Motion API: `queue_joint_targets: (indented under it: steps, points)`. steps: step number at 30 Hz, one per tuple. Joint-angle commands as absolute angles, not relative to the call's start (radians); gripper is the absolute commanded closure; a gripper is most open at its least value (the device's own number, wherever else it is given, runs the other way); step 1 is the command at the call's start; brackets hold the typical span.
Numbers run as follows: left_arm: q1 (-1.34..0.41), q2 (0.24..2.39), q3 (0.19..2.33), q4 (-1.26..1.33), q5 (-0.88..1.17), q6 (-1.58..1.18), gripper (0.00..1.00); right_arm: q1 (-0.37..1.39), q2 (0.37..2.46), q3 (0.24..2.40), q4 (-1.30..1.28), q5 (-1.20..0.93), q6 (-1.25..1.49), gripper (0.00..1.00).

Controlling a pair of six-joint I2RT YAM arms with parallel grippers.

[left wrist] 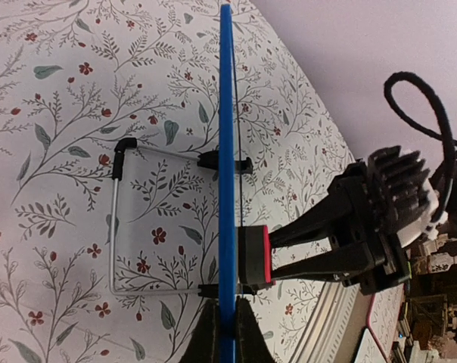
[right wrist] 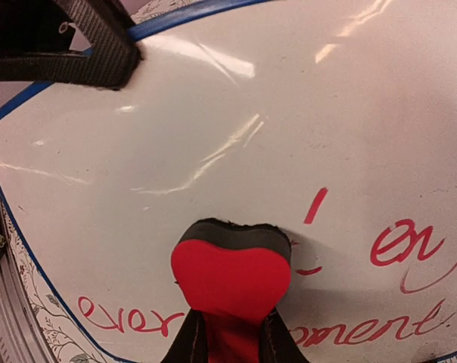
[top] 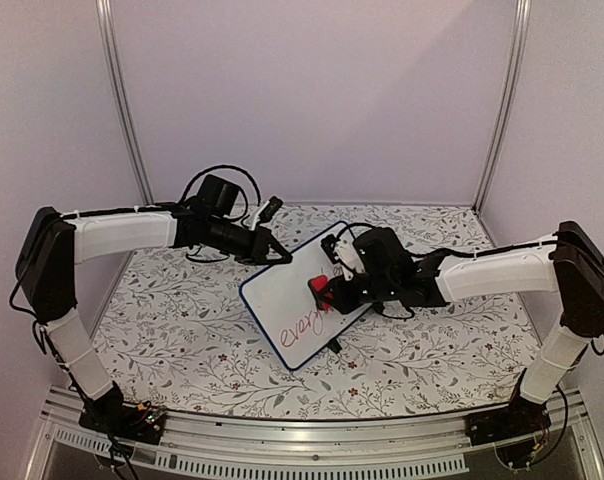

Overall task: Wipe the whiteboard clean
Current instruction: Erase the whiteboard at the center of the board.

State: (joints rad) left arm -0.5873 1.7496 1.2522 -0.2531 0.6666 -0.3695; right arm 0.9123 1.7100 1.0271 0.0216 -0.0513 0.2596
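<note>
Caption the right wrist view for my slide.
Right gripper holds the red eraser against the whiteboard, red writing beside it.

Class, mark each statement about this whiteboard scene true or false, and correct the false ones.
1. The right gripper presses a red eraser against the whiteboard. True.
2. The whiteboard is wiped clean. False: red writing remains on it.
3. The left gripper is shut on the whiteboard's blue edge. True.
4. The table cover is plain. False: it has a floral print.
</note>
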Motion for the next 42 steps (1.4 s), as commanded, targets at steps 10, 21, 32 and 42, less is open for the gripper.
queue_joint_targets:
  steps: [10, 21, 32, 42]
  points:
    - [-0.605, 1.743, 1.263, -0.267, 0.703, -0.354, 1.0, 0.807, 1.702, 1.053, -0.014, 0.066, 0.372, 0.96]
    - [-0.605, 1.743, 1.262, -0.266, 0.702, -0.352, 1.0, 0.808, 1.733, 1.129, -0.011, 0.014, 0.349, 0.96]
    - [-0.605, 1.746, 1.264, -0.266, 0.704, -0.353, 1.0, 0.883, 1.74, 1.079, -0.031, -0.032, 0.322, 0.96]
    - [-0.605, 1.744, 1.262, -0.267, 0.703, -0.353, 1.0, 0.913, 1.743, 1.054, -0.082, 0.042, 0.334, 0.97]
